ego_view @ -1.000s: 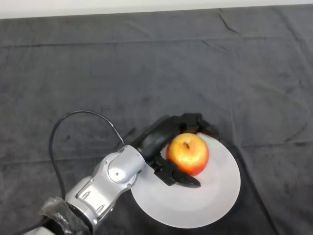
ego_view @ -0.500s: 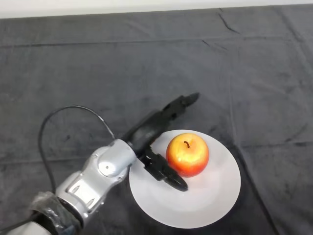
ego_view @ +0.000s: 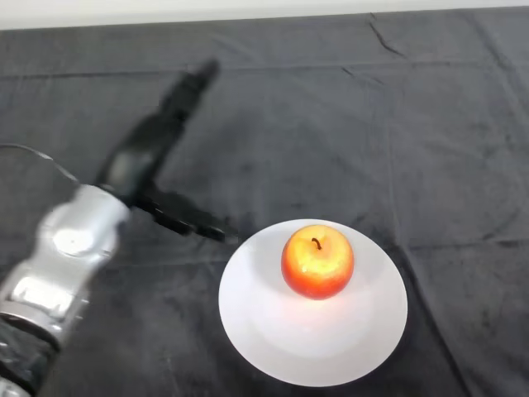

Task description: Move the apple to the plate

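Observation:
A red and yellow apple [ego_view: 317, 261] stands upright on a white plate [ego_view: 347, 331] in the lower middle of the head view. My left hand [ego_view: 145, 161] is open and empty, its fingers stretched out toward the far side of the table and its thumb pointing toward the plate. It is well to the left of the plate and apart from the apple.
The dark cloth [ego_view: 413, 124] covers the table all round the plate. A pale strip [ego_view: 248, 10] runs along the table's far edge.
My left hand let go of the apple, opened, and moved away up and to the left. The apple stays on the plate.

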Robot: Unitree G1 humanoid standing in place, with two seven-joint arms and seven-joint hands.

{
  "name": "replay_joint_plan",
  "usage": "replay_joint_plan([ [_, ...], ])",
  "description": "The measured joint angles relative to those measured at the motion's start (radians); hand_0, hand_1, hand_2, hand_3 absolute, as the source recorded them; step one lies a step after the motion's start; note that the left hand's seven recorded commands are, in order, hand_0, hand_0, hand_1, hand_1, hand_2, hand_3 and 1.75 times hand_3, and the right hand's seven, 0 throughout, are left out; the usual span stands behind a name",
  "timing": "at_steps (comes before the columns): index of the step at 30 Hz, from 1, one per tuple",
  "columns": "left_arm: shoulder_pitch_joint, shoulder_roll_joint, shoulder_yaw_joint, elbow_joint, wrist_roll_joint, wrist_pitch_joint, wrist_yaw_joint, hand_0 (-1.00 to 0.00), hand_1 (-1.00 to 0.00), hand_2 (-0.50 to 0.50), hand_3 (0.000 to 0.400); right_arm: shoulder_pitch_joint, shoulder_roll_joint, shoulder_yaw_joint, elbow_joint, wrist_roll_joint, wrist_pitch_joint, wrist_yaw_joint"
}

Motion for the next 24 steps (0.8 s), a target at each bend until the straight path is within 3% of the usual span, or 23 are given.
replay_joint_plan([
  [16,-0.001,0.060,0.233,0.321,-0.032,-0.135,0.160,0.00,0.00,0.00,0.000,0.000,0.000,-0.0001,0.000,-0.0002,0.000,-0.0001],
  [24,-0.001,0.099,0.323,0.424,-0.050,-0.145,0.219,0.00,0.00,0.00,0.000,0.000,0.000,-0.0002,0.000,-0.0001,0.000,0.0000],
])
